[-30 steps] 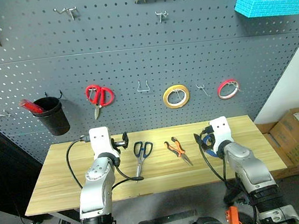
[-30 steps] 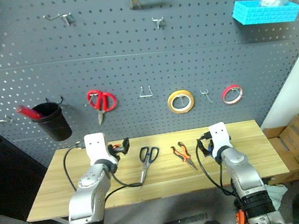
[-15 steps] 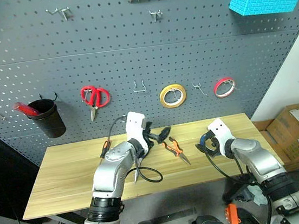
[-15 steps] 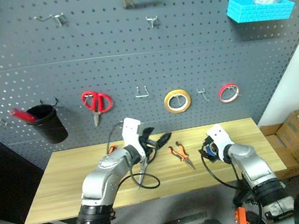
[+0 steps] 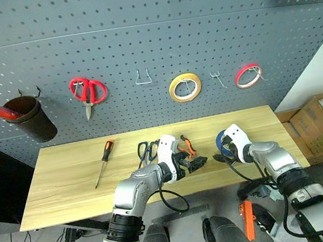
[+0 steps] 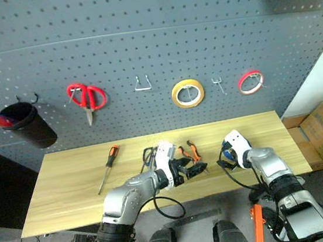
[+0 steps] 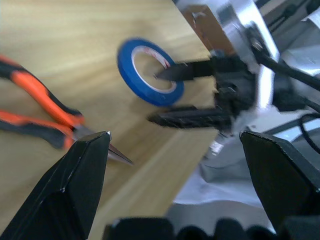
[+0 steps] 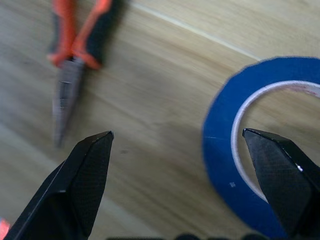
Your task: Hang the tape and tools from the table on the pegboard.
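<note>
The tape (image 7: 150, 72), a thin blue ring, lies flat on the right part of the table (image 5: 68, 179). My right gripper (image 5: 219, 152) is open at it: in the left wrist view one fingertip (image 7: 167, 75) is over the ring's hole and the other is outside the rim. The orange-and-black pliers (image 5: 187, 144) lie left of the tape, the dark-handled scissors (image 5: 147, 151) further left, and the screwdriver (image 5: 103, 163) well to the left. Just in front of the pliers, my left gripper (image 5: 197, 164) is open and empty, pointing toward the tape. The pegboard (image 5: 140, 41) rises behind the table.
On the pegboard hang red-handled scissors (image 5: 87, 90), a yellow roll (image 5: 184, 87), a red-and-white roll (image 5: 248, 76) and a black cup (image 5: 31, 116). Bare hooks (image 5: 141, 77) sit between the red scissors and the yellow roll. Cardboard boxes (image 5: 322, 131) stand right of the table.
The view has tilted down. My left arm swung right from the table's left part to the pliers, uncovering the screwdriver. My right gripper came down to the table at the tape. Both stayed open.
</note>
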